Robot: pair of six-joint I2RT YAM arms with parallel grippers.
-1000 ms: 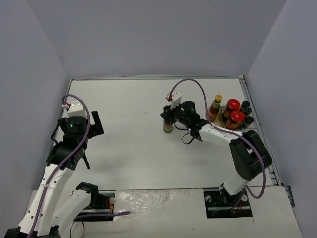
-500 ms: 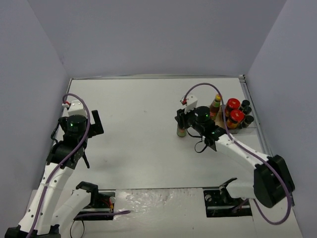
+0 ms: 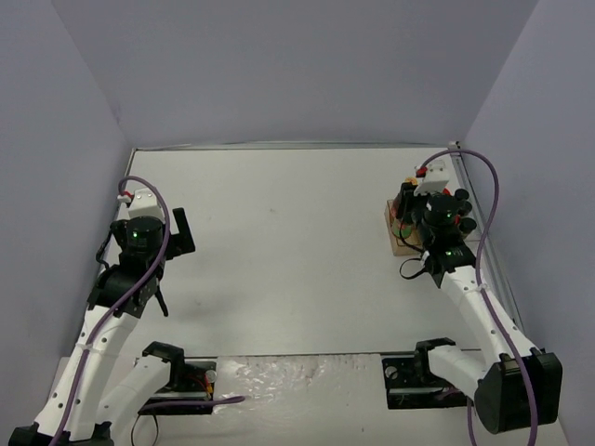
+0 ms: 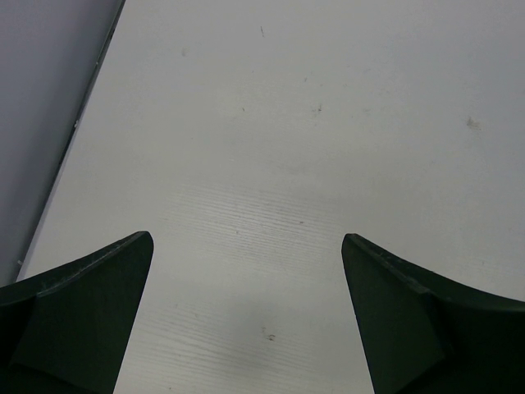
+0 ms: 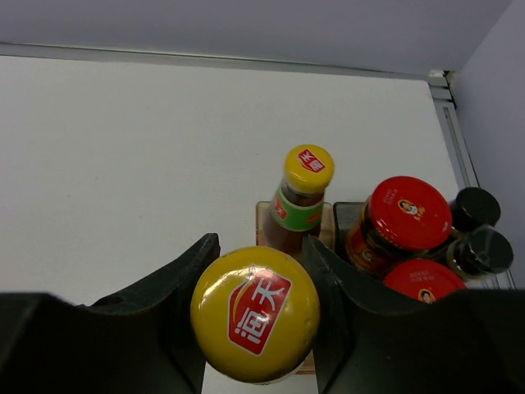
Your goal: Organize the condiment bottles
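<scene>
Checking the top view first: pale table (image 3: 279, 269) with grey walls (image 3: 279, 74) on three sides.

left arm (image 3: 116, 297) is on the left side of the table, well apart from every bottle. right arm (image 3: 469, 297) runs up the right side, with its wrist over the clear brownish tray (image 3: 398, 243) near the far right corner.

left gripper (image 4: 246, 238): jaws spread wide, gripping nothing, only tabletop visible beneath.

right gripper (image 5: 257, 246): clamped on a tall bottle. This held bottle (image 5: 255, 313) has a yellow cap with a red logo, and one finger presses on each side just under the cap. The cap hides the bottle's body, so I can't tell whether its base sits in the tray or hangs above it. In the top view it is at the tray's left end.

second yellow-capped bottle (image 5: 302, 193) stands upright in the tray just beyond the held one. It has a dark body and a green neck band.

To its right is the far red-lidded jar (image 5: 408, 213), with the near red-lidded jar (image 5: 422, 279) right in front of it. The near jar is partly cut off by the right finger. Both jars are upright.

Two black-capped shakers (image 5: 474, 205) stand at the far right, just beside the jars, one behind the other. I can't make out a third.
</scene>
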